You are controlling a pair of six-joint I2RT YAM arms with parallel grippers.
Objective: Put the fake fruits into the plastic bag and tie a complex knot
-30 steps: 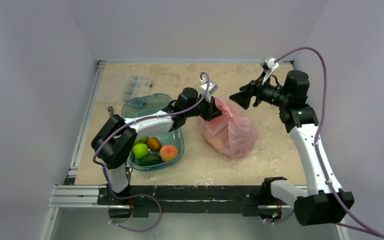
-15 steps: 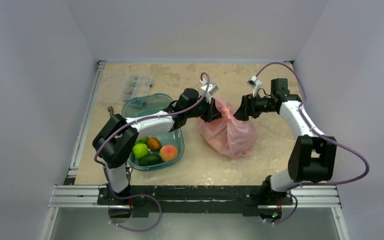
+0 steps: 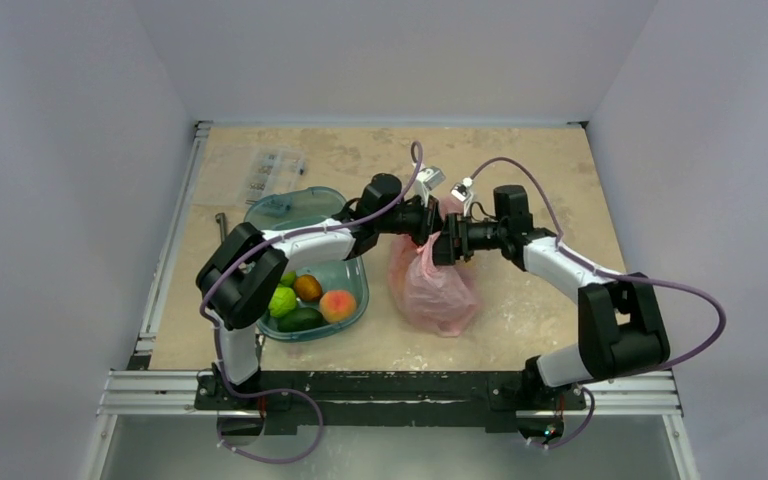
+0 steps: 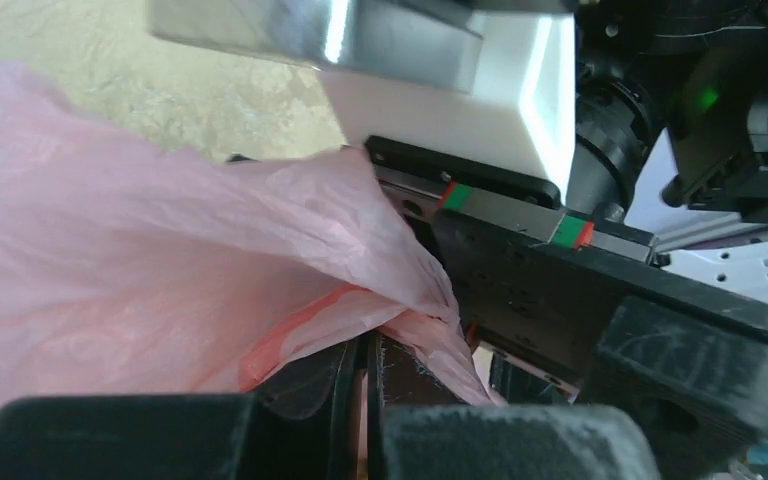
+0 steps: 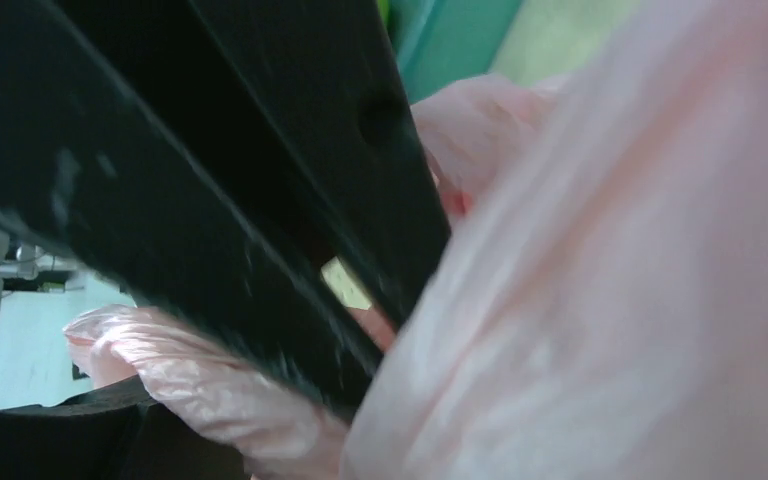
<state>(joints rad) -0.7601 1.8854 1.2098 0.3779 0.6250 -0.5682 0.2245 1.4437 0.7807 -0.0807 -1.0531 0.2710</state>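
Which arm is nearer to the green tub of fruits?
Left. The left arm reaches across the tub; the right arm is on the plastic bag's far side.

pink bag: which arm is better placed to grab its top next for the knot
Right, probably. The left gripper is shut on the gathered top of the bag and busy holding it; the right gripper sits right against that bunch, well placed to take hold.

Rightward of tub (image 3: 361,286), plastic bag (image 3: 432,292).

The left arm (image 3: 300,243) and right arm (image 3: 560,268) have white links, black joints, purple cables (image 3: 417,152). Green and red tabs mark the rail of the right gripper (image 3: 444,248).
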